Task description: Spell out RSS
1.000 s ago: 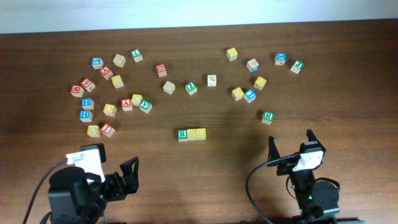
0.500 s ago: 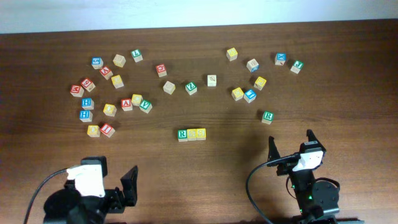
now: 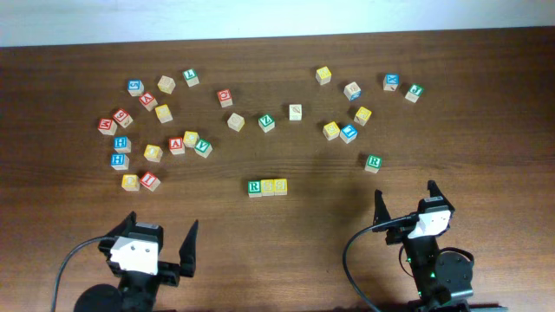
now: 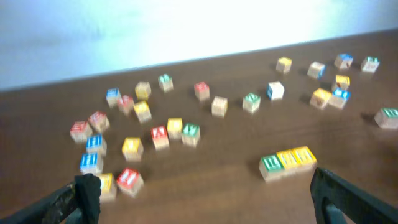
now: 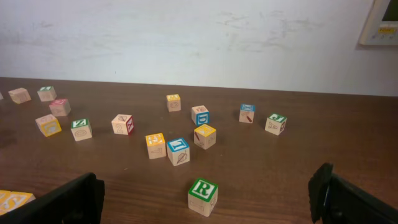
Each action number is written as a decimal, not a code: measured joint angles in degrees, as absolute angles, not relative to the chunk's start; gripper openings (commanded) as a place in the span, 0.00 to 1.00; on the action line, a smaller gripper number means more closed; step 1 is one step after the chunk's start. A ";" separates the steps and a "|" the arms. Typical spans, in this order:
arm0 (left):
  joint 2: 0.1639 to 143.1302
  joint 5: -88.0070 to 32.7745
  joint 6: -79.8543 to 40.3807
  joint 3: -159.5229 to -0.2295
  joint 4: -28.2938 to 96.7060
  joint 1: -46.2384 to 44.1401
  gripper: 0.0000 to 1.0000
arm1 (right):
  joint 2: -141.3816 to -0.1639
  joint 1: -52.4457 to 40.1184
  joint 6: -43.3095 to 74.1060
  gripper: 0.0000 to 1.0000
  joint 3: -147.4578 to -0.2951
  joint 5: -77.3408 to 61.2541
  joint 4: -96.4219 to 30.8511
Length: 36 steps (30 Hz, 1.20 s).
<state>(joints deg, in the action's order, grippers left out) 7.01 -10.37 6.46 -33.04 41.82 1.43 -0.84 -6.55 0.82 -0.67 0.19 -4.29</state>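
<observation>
Three cubes stand touching in a row at the table's middle: a green R cube (image 3: 254, 187) on the left, then two yellow cubes (image 3: 267, 186) (image 3: 280, 185). The blurred left wrist view shows the same row, the green cube (image 4: 271, 163) beside the yellow ones (image 4: 288, 159) (image 4: 303, 155). My left gripper (image 3: 161, 222) is open and empty near the front left edge, well short of the row. My right gripper (image 3: 405, 191) is open and empty at the front right. A second, loose green R cube (image 3: 373, 162) (image 5: 203, 195) sits just beyond its fingers (image 5: 87, 194).
Several loose letter cubes lie scattered at the back left, around a red-lettered cube (image 3: 150, 181). More lie at the back right, around a blue-lettered cube (image 3: 349, 133). A white wall (image 5: 199, 37) rises behind the table's far edge.
My left arm has swung round at the front left, and its open gripper now points toward the back of the table. The right arm and the cubes have not moved.
</observation>
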 measured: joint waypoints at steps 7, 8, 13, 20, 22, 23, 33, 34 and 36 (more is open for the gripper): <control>1.41 -10.55 6.87 -24.29 26.24 1.43 0.99 | -0.84 -6.55 0.82 0.98 -0.67 0.19 -4.29; 1.21 -10.52 6.92 -23.64 25.21 1.43 0.99 | -0.84 -6.55 0.80 0.98 -0.67 0.19 -4.29; 1.10 -10.59 6.92 -19.94 16.75 2.11 0.99 | -0.84 -6.55 0.78 0.98 -0.67 0.19 -4.29; 0.95 -10.57 6.87 -14.92 6.96 4.49 0.99 | -0.84 -6.55 0.82 0.98 -0.67 0.19 -4.29; 0.95 -10.57 6.87 -14.06 6.63 4.49 0.99 | -0.84 -6.55 0.82 0.98 -0.67 0.19 -4.29; 0.95 -10.57 6.87 -13.30 5.67 4.49 0.99 | -0.84 -6.55 0.78 0.98 -0.67 0.16 -4.29; 0.89 -10.57 4.45 -5.69 -5.32 4.49 0.99 | -0.84 -6.55 0.82 0.98 -0.67 0.19 -4.32; 0.89 -10.57 4.23 -5.06 -6.28 4.49 0.99 | -0.84 -6.55 0.82 0.98 -0.67 0.19 -4.29; 0.89 -10.57 3.75 -3.33 -9.87 4.49 0.99 | -0.84 -6.55 0.82 0.98 -0.67 0.19 -4.29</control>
<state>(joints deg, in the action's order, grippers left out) 0.89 -10.57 3.75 -3.33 -9.87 4.49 -0.84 -6.55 0.82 -0.67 0.19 -4.29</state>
